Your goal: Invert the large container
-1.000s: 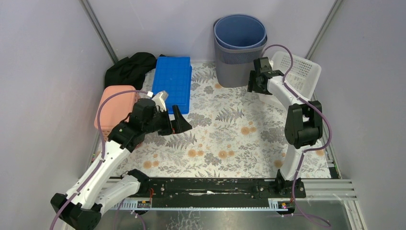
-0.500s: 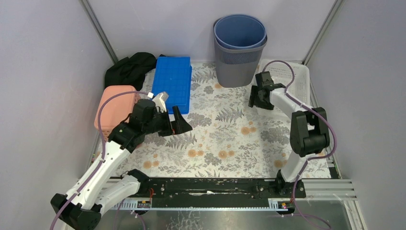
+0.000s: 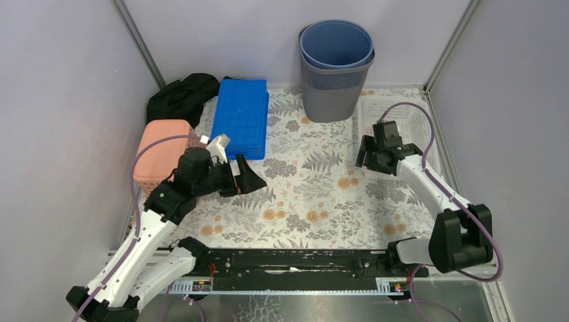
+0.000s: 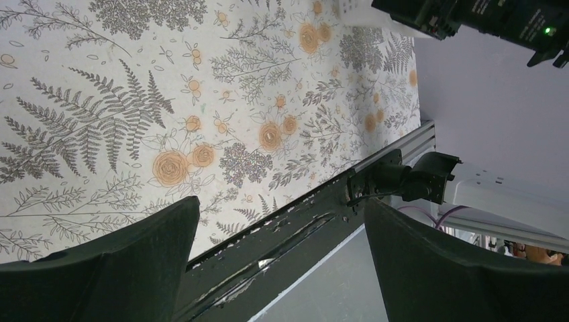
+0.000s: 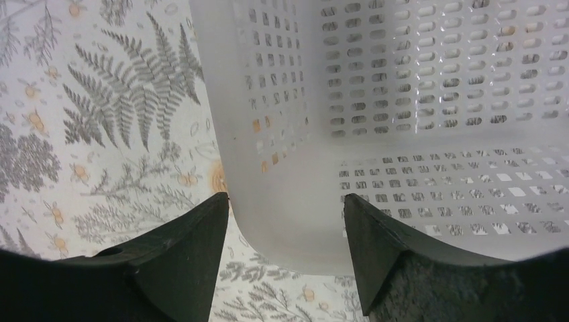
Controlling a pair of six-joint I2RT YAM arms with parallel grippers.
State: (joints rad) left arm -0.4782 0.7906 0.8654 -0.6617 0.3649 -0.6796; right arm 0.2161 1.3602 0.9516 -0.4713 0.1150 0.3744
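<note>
While the right gripper (image 5: pixel 285 199) straddles a corner of the white basket (image 3: pixel 376 113), which lies by the right wall beside the grey bin (image 3: pixel 329 94), I cannot tell whether its jaws clamp it. A shallow hold on that smooth rim may slip mid-turn and drop the basket. Left gripper (image 4: pixel 280 204) hangs wide open, empty.

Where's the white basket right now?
Top view: the white basket lies at the far right of the table, beside the grey bin, with the right gripper at its near-left corner.
</note>
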